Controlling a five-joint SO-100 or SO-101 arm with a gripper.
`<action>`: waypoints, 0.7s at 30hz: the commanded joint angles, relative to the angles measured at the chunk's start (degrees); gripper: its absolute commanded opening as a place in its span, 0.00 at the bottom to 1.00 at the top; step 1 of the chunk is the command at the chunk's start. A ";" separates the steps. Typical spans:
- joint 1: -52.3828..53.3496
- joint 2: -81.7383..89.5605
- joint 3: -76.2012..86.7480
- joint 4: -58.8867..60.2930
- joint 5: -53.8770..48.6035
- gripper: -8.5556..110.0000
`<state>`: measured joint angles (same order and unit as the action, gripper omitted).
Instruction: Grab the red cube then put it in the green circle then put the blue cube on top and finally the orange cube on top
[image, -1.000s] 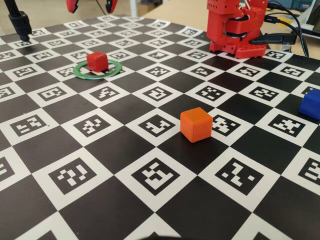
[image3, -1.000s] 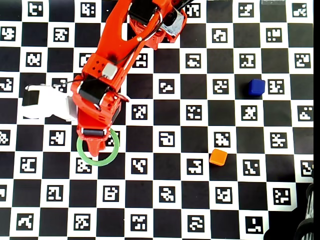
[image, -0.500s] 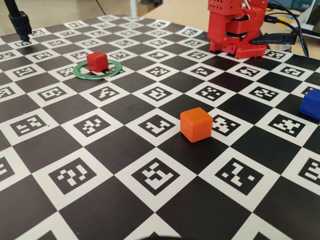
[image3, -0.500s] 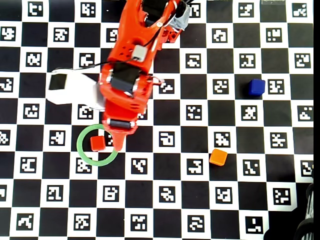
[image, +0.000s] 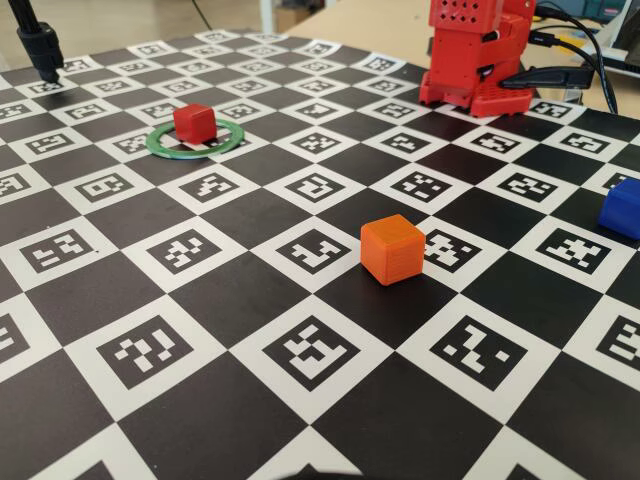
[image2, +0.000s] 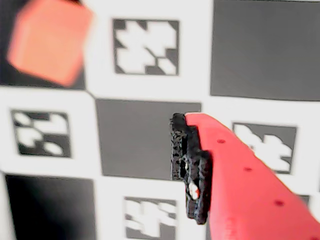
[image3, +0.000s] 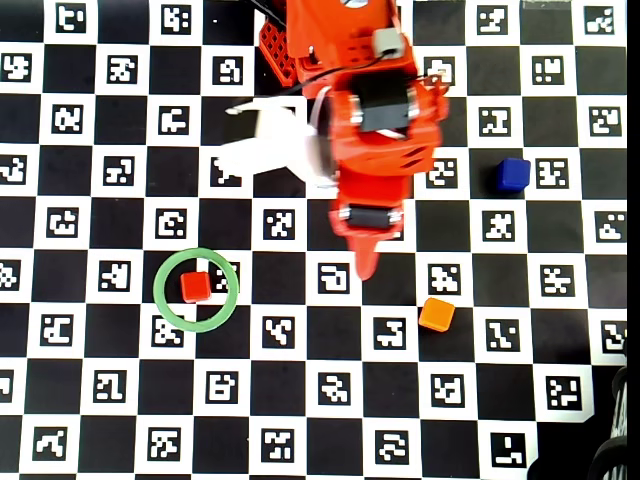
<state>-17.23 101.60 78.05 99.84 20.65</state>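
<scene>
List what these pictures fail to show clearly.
- Small deep-blue plastic cube: cut by the fixed view's right edge.
- Bright orange plastic cube: blurred in the wrist view, corner cropped by the top edge.
- Red two-finger gripper: the overhead view shows one tapered tip; the wrist view shows one finger, so open or shut is unclear.

Fine layered lines are seen on the matt plastic orange cube (image: 393, 249). Smooth plastic faces are shown by the red cube (image: 194, 122) and blue cube (image3: 513, 173). The worktop (image: 250, 290) is covered in matt printed paper.

Checkerboard mat (image: 250, 215) with printed markers; black cables (image: 585, 50) at back.
</scene>
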 joint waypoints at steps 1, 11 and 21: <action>-8.17 3.60 1.76 2.64 5.89 0.32; -26.19 -0.70 4.48 -7.38 27.16 0.32; -38.23 -8.17 -3.43 -12.04 45.00 0.33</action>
<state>-53.53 95.01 81.65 86.57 59.77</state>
